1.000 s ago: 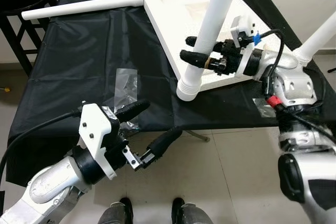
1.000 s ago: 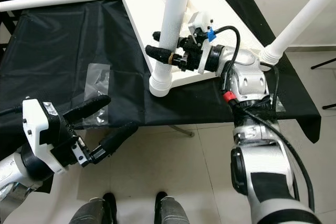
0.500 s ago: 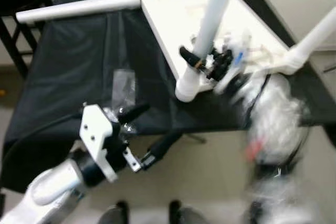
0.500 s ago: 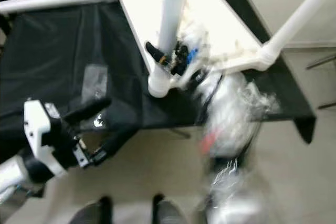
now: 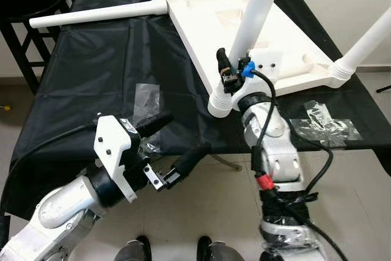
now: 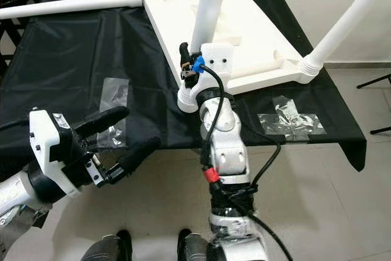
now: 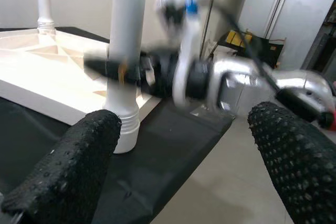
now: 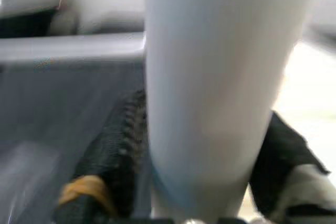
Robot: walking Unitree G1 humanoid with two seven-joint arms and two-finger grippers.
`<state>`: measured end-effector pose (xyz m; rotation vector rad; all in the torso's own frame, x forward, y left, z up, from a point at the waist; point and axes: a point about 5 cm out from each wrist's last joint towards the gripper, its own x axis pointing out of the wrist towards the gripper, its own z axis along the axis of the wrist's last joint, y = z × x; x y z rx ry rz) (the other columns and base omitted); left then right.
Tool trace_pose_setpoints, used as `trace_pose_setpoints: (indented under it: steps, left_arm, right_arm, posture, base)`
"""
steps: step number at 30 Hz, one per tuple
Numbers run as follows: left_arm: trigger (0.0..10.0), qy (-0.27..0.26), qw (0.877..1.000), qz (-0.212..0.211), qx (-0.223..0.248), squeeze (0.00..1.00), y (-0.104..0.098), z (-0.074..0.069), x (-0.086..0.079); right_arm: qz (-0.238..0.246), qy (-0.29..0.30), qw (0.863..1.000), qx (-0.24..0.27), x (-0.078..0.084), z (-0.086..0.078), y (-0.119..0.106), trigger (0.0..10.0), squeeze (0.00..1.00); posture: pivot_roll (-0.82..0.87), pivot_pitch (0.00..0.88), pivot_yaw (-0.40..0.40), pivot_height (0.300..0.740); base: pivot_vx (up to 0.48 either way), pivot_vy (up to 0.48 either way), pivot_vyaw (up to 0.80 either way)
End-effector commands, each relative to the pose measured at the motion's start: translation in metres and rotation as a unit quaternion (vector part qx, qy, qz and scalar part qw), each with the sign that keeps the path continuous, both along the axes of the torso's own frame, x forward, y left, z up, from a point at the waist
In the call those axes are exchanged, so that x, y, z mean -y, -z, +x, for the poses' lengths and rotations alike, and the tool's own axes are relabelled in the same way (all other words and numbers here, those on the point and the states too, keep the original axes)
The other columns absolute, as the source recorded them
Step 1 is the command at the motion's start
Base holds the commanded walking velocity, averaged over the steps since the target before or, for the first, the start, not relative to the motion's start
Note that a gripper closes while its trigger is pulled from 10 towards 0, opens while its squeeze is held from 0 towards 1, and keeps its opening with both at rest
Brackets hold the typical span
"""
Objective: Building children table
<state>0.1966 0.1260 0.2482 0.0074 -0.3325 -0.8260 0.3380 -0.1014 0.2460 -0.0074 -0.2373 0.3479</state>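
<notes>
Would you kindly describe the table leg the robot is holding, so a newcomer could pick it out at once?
On the black cloth lies an upturned white tabletop. The leg stands at its corner nearest the robot. Unlike the other legs, it has the right gripper shut around it just above its base.

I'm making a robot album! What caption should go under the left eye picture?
Right gripper clamps a white table leg on the upside-down tabletop, while the open left gripper waits nearby.
</notes>
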Motion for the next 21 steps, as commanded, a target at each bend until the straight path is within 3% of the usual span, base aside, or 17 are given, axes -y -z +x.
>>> trace_pose_setpoints:
  steps: [1,2,4,7,11,12,13,14,15,17,20,21]
  left_arm:
    - [10.0,0.009,1.0,0.004,-0.003,0.0,0.003,-0.001,0.003]
    - [10.0,0.009,1.0,0.004,-0.003,0.0,0.003,-0.001,0.003]
    - [10.0,0.009,1.0,0.004,-0.003,0.0,0.003,-0.001,0.003]
    - [10.0,0.009,1.0,0.004,-0.006,0.0,0.003,-0.002,0.003]
    - [10.0,0.009,1.0,0.005,-0.008,0.0,0.004,-0.003,0.003]
    - [10.0,0.009,1.0,0.004,-0.009,0.0,0.004,-0.004,0.003]
    - [10.0,0.009,1.0,0.004,-0.009,0.0,0.004,-0.004,0.003]
    - [10.0,0.009,1.0,0.005,-0.011,0.0,0.004,-0.005,0.003]
    - [10.0,0.009,1.0,0.005,-0.012,0.0,0.004,-0.006,0.003]
    - [10.0,0.009,1.0,0.005,-0.012,0.0,0.004,-0.006,0.003]
    - [10.0,0.008,1.0,0.009,-0.014,0.0,0.005,-0.008,0.001]
    - [10.0,0.008,1.0,0.01,-0.014,0.0,0.005,-0.008,0.001]
  right_arm:
    - [-0.001,-0.042,0.999,-0.021,-0.011,-0.004,0.008,10.0,1.0]
    - [0.002,-0.088,0.996,-0.009,-0.008,-0.007,0.002,10.0,1.0]
    - [0.002,-0.088,0.996,-0.009,-0.008,-0.007,0.002,10.0,1.0]
    - [-0.05,-0.151,0.987,0.021,0.03,0.004,-0.016,10.0,1.0]
    - [-0.064,-0.178,0.982,0.021,0.04,0.009,-0.02,10.0,1.0]
    - [-0.079,-0.226,0.971,0.015,0.045,0.012,-0.023,10.0,1.0]
    - [-0.079,-0.226,0.971,0.015,0.045,0.012,-0.023,10.0,1.0]
    - [-0.098,-0.258,0.961,0.012,0.048,0.016,-0.026,10.0,1.0]
    - [-0.114,-0.293,0.949,0.007,0.05,0.018,-0.029,10.0,0.0]
    - [-0.114,-0.293,0.949,0.007,0.05,0.018,-0.029,10.0,0.0]
    - [-0.135,-0.321,0.937,0.012,0.054,0.025,-0.041,10.0,0.0]
    - [-0.139,-0.329,0.934,0.017,0.054,0.027,-0.046,9.5,0.0]
  posture:
    - [0.06,0.273,-0.095,0.74]
    - [0.05,0.272,-0.096,0.74]
    - [0.05,0.272,-0.096,0.74]
    - [0.06,0.281,-0.095,0.74]
    - [0.06,0.287,-0.096,0.74]
    - [0.07,0.291,-0.096,0.74]
    - [0.07,0.291,-0.096,0.74]
    - [0.08,0.295,-0.094,0.74]
    - [0.08,0.297,-0.094,0.74]
    - [0.08,0.297,-0.094,0.74]
    - [0.09,0.302,-0.09,0.74]
    - [0.09,0.303,-0.09,0.74]
  base:
    - [0.0,0.0,0.0]
    - [0.0,0.0,0.0]
    - [0.0,0.0,0.0]
    - [0.0,0.0,0.0]
    - [0.0,0.0,0.0]
    - [0.0,0.0,0.0]
    - [0.0,0.0,0.0]
    - [0.0,0.0,0.0]
    - [0.0,0.0,0.0]
    - [0.0,0.0,0.0]
    - [0.0,0.0,0.0]
    - [0.0,0.0,0.0]
